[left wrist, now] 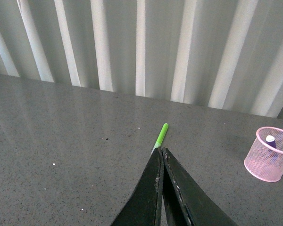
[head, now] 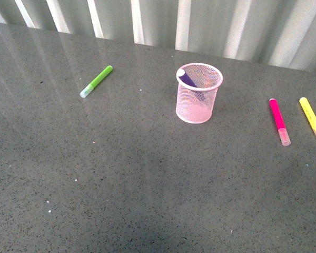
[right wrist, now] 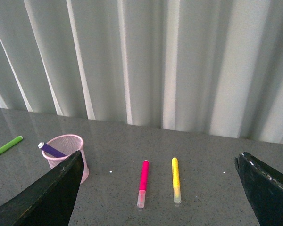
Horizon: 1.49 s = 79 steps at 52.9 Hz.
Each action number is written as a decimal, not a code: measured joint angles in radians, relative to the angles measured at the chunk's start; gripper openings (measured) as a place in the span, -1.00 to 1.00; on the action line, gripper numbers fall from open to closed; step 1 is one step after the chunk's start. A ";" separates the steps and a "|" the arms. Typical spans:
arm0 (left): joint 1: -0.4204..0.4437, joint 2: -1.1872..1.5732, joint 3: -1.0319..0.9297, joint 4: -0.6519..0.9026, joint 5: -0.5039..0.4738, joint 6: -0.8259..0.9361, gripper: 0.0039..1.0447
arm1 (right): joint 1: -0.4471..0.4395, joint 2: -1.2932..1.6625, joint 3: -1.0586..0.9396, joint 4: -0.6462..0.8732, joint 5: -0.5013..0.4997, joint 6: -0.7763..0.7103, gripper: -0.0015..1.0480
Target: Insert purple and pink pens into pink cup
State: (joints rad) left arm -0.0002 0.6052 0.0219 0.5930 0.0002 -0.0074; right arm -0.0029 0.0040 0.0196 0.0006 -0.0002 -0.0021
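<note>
The pink mesh cup (head: 198, 94) stands upright mid-table; it also shows in the left wrist view (left wrist: 269, 154) and the right wrist view (right wrist: 66, 149). The purple pen (head: 188, 80) leans inside it, its end at the rim. The pink pen (head: 278, 120) lies flat on the table to the right of the cup; in the right wrist view (right wrist: 143, 182) it lies well ahead between the wide-open jaws of my right gripper (right wrist: 158, 165). My left gripper (left wrist: 160, 151) is shut and empty, far from the cup. Neither arm shows in the front view.
A yellow marker (head: 312, 119) lies just right of the pink pen, also in the right wrist view (right wrist: 176, 179). A lime green marker (head: 96, 81) lies at the left, well ahead of and below the left gripper's tips (left wrist: 161, 134). A corrugated wall (head: 200, 21) bounds the table's far edge.
</note>
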 joint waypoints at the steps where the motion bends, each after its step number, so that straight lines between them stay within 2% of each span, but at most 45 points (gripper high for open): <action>1: 0.000 -0.014 0.000 -0.012 0.000 0.000 -0.93 | 0.000 0.000 0.000 0.000 0.000 0.000 0.87; 28: 0.000 -0.337 -0.001 -0.321 0.000 0.000 -0.93 | 0.000 0.000 0.000 0.000 0.000 0.000 0.87; 47: 0.000 -0.436 -0.001 -0.420 0.000 0.000 -0.93 | 0.000 0.000 0.000 0.000 0.000 0.000 0.87; 53: 0.000 -0.571 -0.001 -0.583 0.000 0.000 -0.93 | 0.000 0.000 0.000 0.000 0.000 0.000 0.87; 79: 0.000 -0.602 -0.001 -0.592 0.000 0.000 -0.93 | 0.000 0.000 0.000 0.000 0.000 0.000 0.87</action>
State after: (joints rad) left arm -0.0002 0.0036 0.0212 0.0013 0.0002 -0.0071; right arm -0.0029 0.0040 0.0196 0.0006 -0.0002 -0.0021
